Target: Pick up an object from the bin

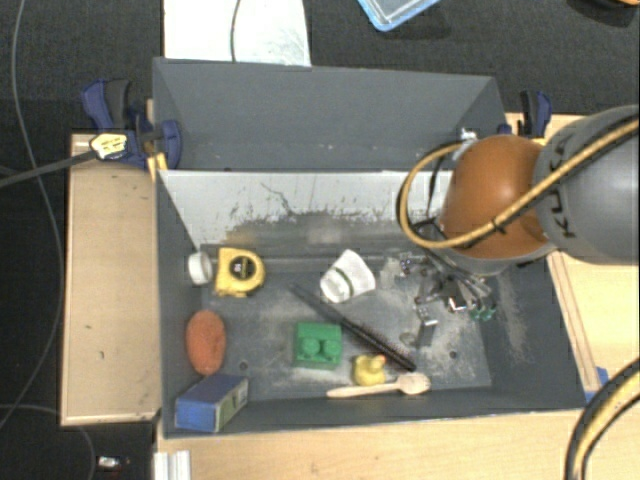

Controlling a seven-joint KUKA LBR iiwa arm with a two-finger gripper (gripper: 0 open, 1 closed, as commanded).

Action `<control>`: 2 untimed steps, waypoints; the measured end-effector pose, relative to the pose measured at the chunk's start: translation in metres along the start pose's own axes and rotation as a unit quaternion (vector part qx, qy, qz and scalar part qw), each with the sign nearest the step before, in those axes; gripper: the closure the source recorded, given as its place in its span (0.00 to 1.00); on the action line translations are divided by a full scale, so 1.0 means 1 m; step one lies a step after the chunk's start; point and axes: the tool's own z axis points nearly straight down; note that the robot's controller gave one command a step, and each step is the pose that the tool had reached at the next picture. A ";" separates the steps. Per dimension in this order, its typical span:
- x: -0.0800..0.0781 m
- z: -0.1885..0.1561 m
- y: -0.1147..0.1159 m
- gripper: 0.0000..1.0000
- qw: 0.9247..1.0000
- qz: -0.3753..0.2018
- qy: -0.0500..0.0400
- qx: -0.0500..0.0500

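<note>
The jaws, open or closed I cannot tell, hang over bare bin point(520, 343) floor beside the black stick point(350, 326), so a close here may catch nothing.

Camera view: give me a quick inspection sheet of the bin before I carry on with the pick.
Surface: grey bin, floor scuffed.
Job's things: none singled out yet; black stick and wooden spoon lie nearest the claw.
Clutter: white crumpled piece, green block, yellow duck, yellow tape measure, brown oval lump, blue box.
Grippers: claw over the bin's right part, right of the stick.
Cables: yellow-and-black cable looped round the orange wrist cover.
Surroundings: white sheet behind the bin.
</note>
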 end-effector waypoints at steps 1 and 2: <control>0.031 0.020 0.062 0.00 0.997 -0.079 0.002 -0.002; 0.015 0.055 0.067 0.00 0.998 -0.059 -0.007 0.001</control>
